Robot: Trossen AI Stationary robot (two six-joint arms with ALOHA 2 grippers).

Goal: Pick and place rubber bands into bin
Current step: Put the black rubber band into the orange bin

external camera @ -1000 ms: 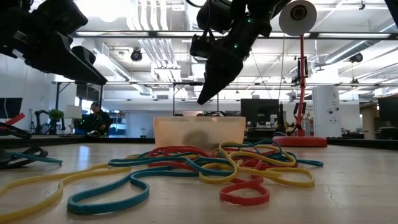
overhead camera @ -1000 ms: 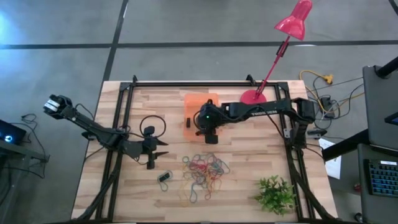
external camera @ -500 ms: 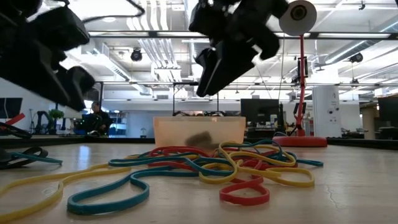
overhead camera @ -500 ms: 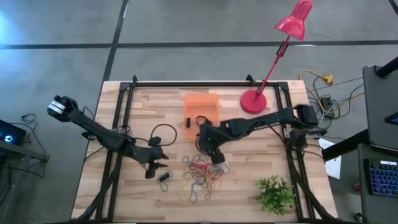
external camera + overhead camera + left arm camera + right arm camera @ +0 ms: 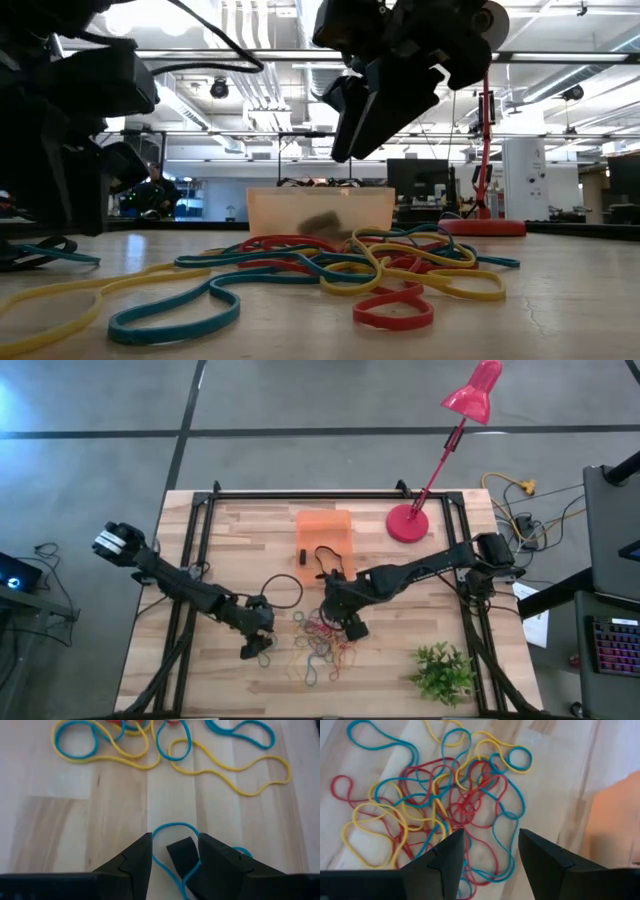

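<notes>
Unlabelled coloured rubber bands beneath spread right hand

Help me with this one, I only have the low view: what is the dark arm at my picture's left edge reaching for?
Observer: That is the left hand. It is open and low, straddling a blue rubber band that lies on the table.
Operator: And the arm in the middle?
Observer: The right hand is open and empty, above the tangled pile of rubber bands.
Operator: Is either one near the bin?
Observer: From above, the bin stands clear of the left hand but right by the right one, on the far side of the pile.
</notes>
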